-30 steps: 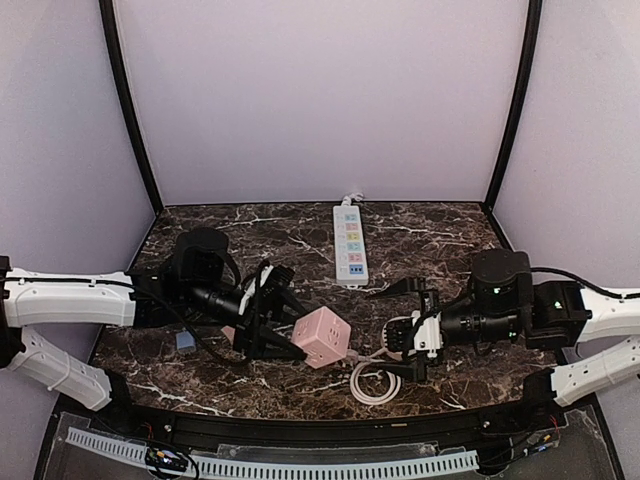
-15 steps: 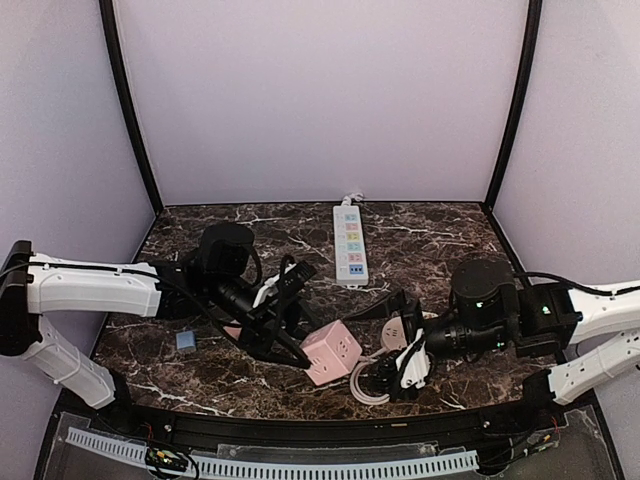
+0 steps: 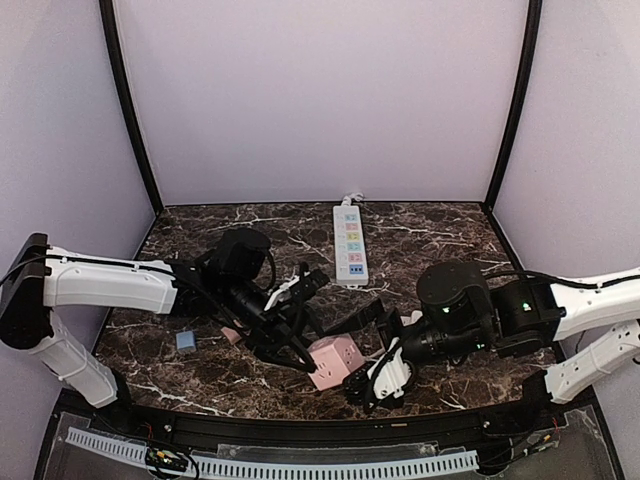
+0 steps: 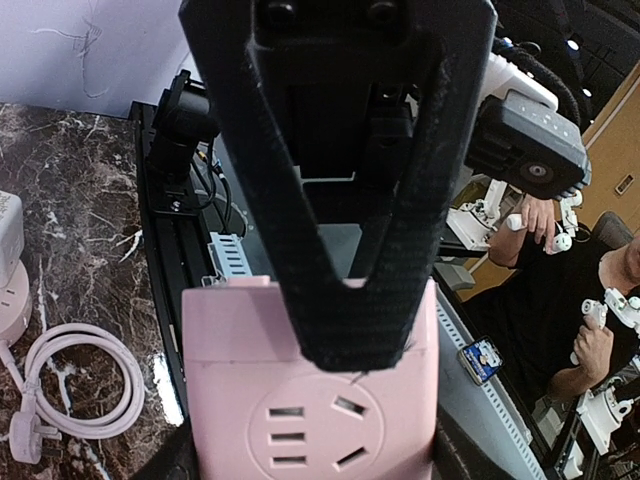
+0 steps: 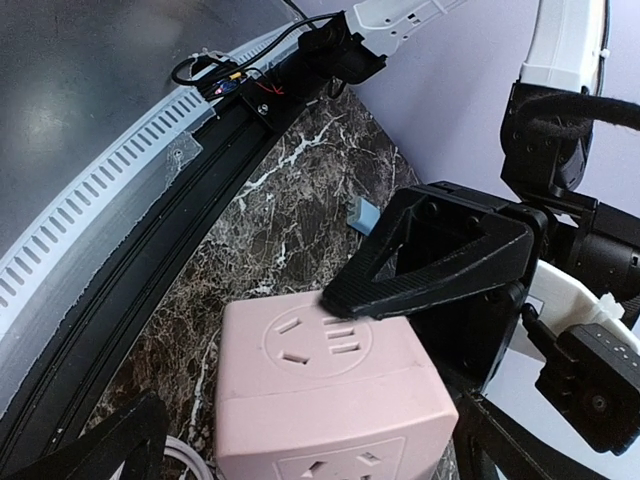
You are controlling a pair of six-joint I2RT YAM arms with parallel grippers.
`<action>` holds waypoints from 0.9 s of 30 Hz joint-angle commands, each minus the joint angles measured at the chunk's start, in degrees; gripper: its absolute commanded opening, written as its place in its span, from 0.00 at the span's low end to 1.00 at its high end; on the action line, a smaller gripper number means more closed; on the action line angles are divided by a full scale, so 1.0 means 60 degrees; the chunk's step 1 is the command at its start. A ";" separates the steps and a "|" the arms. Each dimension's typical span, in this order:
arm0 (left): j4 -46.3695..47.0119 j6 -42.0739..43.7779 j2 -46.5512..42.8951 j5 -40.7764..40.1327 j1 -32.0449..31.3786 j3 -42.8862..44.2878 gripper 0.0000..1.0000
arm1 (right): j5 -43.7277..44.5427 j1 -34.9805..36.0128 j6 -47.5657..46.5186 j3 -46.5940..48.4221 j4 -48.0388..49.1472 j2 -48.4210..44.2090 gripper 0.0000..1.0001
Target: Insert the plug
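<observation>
A pink socket cube (image 3: 335, 362) hangs well above the marble table near its front edge. My left gripper (image 3: 312, 345) is shut on it. One black finger (image 4: 350, 250) lies on the cube's (image 4: 310, 400) upper face, just above a socket, and the other finger is hidden behind the cube. The white plug (image 4: 22, 440) lies on the table at the end of a coiled white cable (image 4: 80, 385). My right gripper (image 3: 365, 355) stands open right next to the cube (image 5: 320, 390), above the coil, with nothing in it. Its fingers (image 5: 120, 445) frame the cube in the right wrist view.
A white power strip (image 3: 350, 243) lies lengthwise at the back centre of the table. A small blue block (image 3: 186, 340) sits at the left. The black front rail (image 3: 300, 425) runs along the near edge, well under both grippers.
My left gripper has carried the pink cube to the right and nearer the front edge. My right gripper has moved left to meet the cube and stayed open.
</observation>
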 commanded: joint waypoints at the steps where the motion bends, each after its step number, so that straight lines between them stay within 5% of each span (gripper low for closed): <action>1: -0.0324 0.0458 0.0018 0.0506 -0.0015 0.0344 0.04 | -0.0208 0.0095 0.0120 0.0322 -0.0306 0.0164 0.99; 27: -0.0764 0.0821 0.0015 0.0395 -0.0075 0.0484 0.04 | -0.0910 0.0066 0.0331 0.0859 -0.0618 0.0710 0.70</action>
